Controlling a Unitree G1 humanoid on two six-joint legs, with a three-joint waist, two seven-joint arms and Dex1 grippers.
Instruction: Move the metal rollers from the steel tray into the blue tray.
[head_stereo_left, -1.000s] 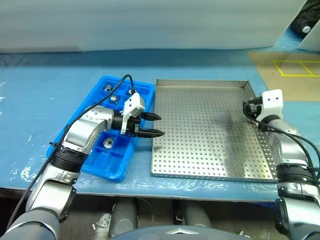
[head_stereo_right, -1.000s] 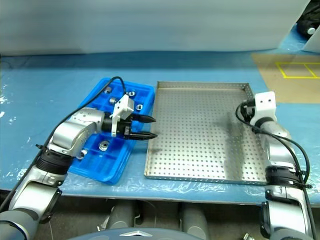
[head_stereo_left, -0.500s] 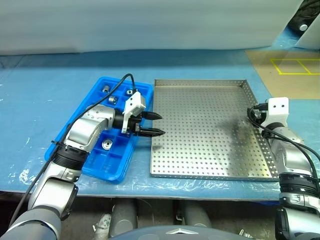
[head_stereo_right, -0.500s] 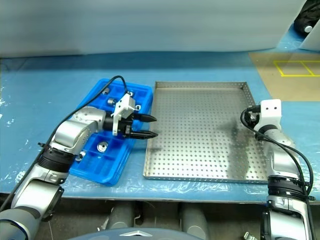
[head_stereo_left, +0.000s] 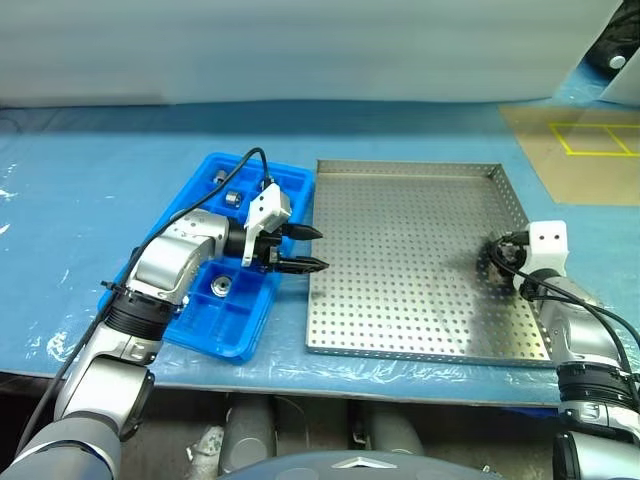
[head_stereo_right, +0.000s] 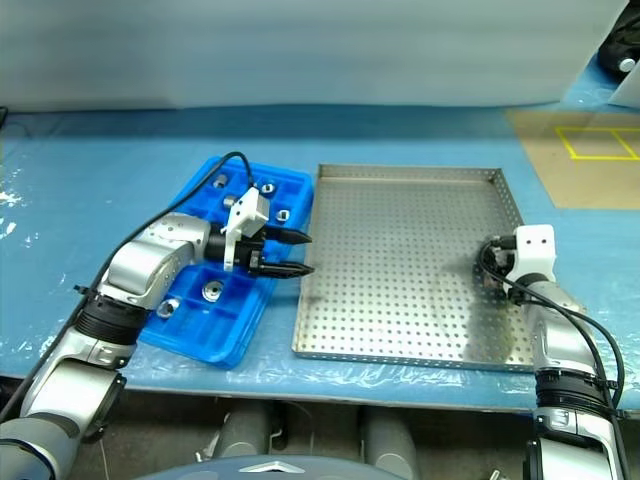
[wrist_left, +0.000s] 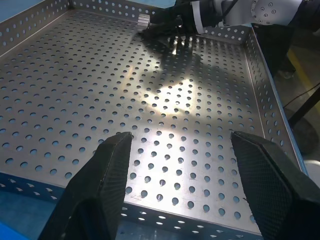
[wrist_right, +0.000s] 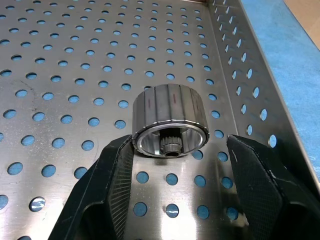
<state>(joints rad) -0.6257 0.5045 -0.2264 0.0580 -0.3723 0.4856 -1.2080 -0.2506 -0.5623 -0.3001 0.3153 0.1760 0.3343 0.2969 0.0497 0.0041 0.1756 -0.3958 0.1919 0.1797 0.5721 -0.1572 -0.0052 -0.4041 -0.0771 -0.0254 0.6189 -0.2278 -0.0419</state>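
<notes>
One metal roller (wrist_right: 170, 117), ribbed with a dark centre hole, lies on the steel tray (head_stereo_left: 400, 200) near its right rim. My right gripper (wrist_right: 180, 146) is low over the floor, open, its fingers (wrist_right: 112, 180) on either side of the roller. It also shows as the right gripper (head_stereo_left: 499, 264) in the head view. My left gripper (head_stereo_left: 320, 249) hovers open and empty over the seam between the blue tray (head_stereo_left: 225, 325) and the steel tray. Several rollers (head_stereo_left: 222, 286) sit in the blue tray's compartments.
Both trays lie side by side on a table covered in blue film (head_stereo_left: 80, 200). The steel tray's raised perforated rim (wrist_right: 250, 80) runs close beside my right fingers. Yellow tape marks (head_stereo_left: 590, 135) are on a tan board on the table at the back right.
My right gripper has sunk and drawn back toward the near side, from above the tray's right rim down to its floor. The left arm has stayed still.
</notes>
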